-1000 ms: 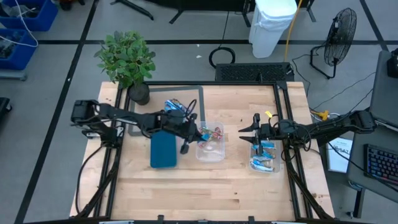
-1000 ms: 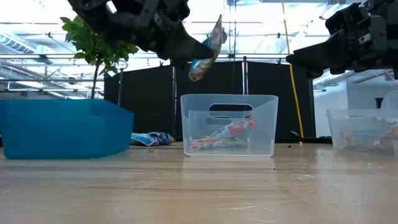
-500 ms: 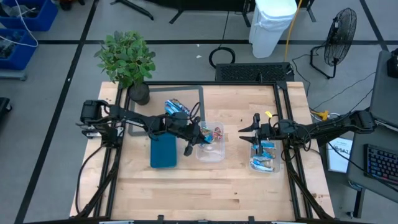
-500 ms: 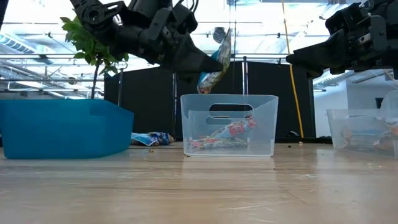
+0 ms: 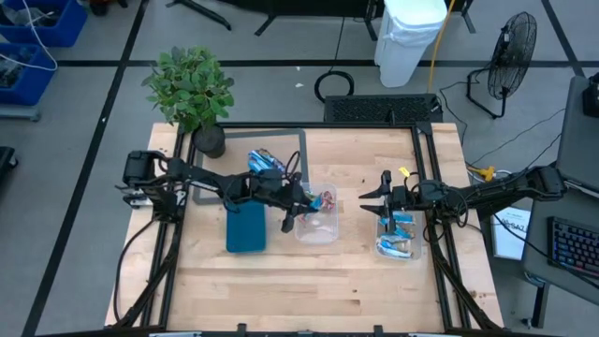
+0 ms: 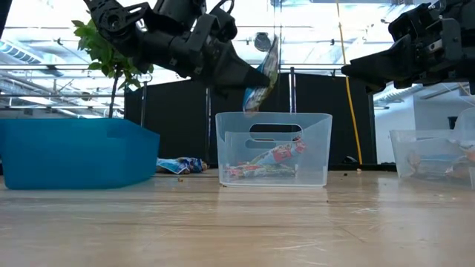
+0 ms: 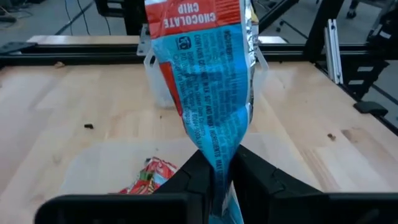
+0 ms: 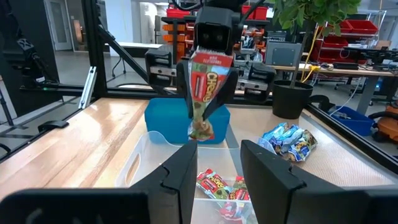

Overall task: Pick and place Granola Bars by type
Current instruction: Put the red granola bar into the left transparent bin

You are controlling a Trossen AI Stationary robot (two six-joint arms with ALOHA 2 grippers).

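A red and green granola bar [image 6: 261, 74] with a blue back [image 7: 208, 74] hangs over the middle clear tub [image 5: 316, 225], and my left gripper [image 5: 301, 204] is shut on it. Several more red and green bars [image 6: 267, 159] lie on that tub's floor. A heap of blue bars [image 5: 265, 162] rests on the table behind the teal tray [image 5: 246, 225]. My right gripper [image 5: 365, 203] stands open and level at the right tub [image 5: 398, 239], where light blue bars lie. My left gripper pinches the bar's wrapper between its two fingers where it narrows toward one end [image 7: 222, 163]. The fingers slant down from the table's left. The bar stands nearly upright, lifted clear, its lower end [image 6: 251, 107] just above the tub's rim.
A potted plant [image 5: 190, 89] stands at the table's far left corner. A grey mat [image 5: 281, 145] lies under the blue bars. The near half of the wooden table [image 5: 299, 290] is bare.
My left gripper has gone toward the table's right edge and a little down with the bar, bringing it over the middle tub. The bar leans about as much as before and stays clear of the tub.
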